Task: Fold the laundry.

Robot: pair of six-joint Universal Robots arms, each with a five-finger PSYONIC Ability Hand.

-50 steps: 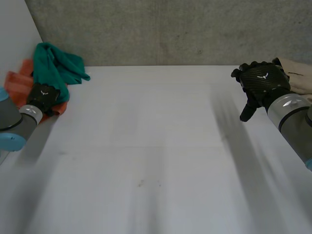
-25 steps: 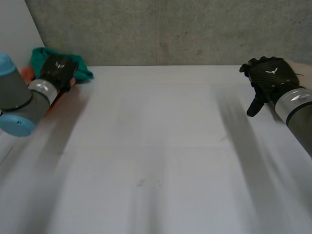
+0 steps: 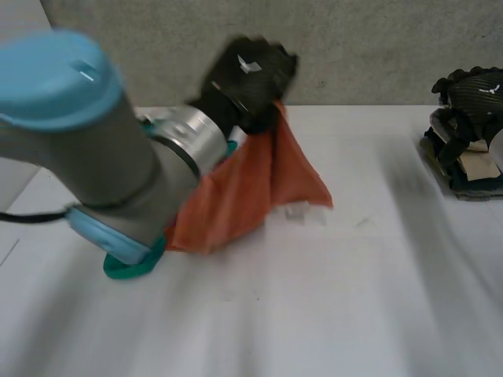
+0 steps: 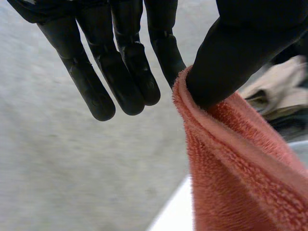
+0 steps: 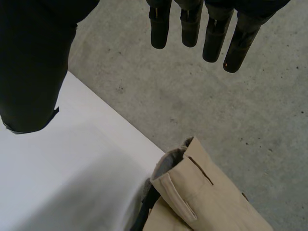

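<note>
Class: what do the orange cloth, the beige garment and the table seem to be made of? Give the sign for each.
The orange cloth looks like terry towelling, probably cotton: a looped, fuzzy, matte pile. The beige garment looks like smooth woven fabric, maybe cotton twill: a flat surface with a stitched tab. The table looks like hard white board, perhaps laminate: a flat, even surface.

The left arm (image 3: 86, 157) is a thick grey tube with a light-blue cap (image 3: 51, 71) and a silver band (image 3: 192, 135) just behind the left hand (image 3: 247, 75). That hand and the right hand (image 3: 471, 85) are black and weave-textured, each with a small white mark on its back.
</note>
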